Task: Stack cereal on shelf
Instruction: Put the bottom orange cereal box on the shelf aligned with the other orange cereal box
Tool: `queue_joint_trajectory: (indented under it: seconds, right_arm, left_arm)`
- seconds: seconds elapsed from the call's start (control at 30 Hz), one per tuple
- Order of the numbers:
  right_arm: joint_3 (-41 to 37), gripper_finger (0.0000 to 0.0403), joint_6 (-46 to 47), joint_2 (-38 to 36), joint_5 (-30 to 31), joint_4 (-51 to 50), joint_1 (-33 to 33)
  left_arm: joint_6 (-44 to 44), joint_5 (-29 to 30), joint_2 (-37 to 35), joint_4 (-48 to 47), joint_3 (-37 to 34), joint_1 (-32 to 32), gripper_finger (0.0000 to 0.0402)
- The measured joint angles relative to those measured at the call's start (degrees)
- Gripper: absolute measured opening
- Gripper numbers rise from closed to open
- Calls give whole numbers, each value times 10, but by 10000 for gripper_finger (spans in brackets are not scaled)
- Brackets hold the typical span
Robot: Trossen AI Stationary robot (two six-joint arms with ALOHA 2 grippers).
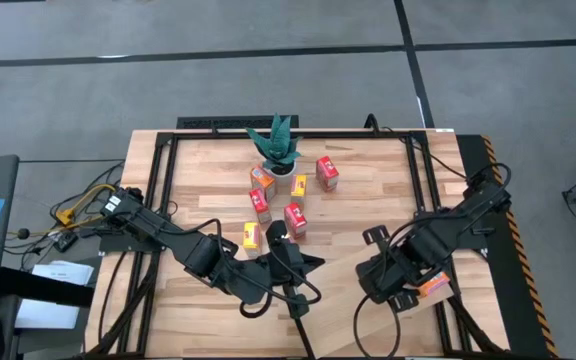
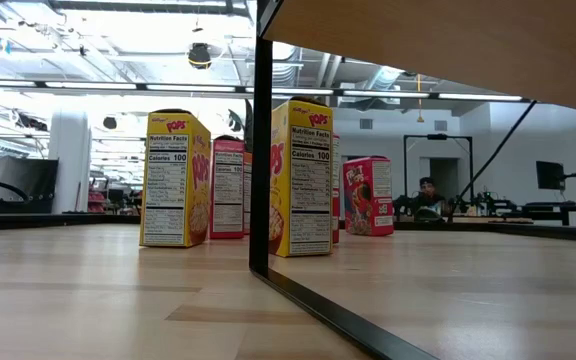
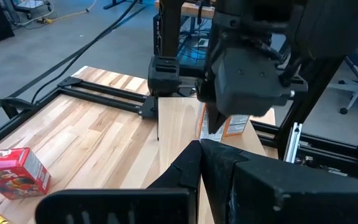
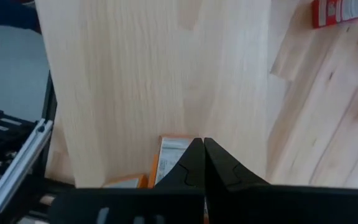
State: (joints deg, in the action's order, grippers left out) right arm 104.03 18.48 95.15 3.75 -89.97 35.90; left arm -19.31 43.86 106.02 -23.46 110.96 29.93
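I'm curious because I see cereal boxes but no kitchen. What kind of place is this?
Probably a robot lab or workshop, not a home. Two robot arms work at a framed wooden table, cables trail over a grey floor, and the room beyond the cereal boxes has bright ceiling lights, equipment and a seated person.

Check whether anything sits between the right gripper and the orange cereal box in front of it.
Nothing visible does. The right gripper, jaws shut, points straight at the orange cereal box by the edge of the pale shelf, and nothing lies between them. The left gripper waits near mid-table, jaws shut.
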Motion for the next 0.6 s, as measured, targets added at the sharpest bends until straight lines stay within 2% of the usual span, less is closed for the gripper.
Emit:
queue_joint_trajectory:
  seconds: [0.6]
  right_arm:
    - [-5, 10, 67, -1, -10, 0, 2]
  left_arm:
    - [5, -21, 0, 0, 0, 0, 0]
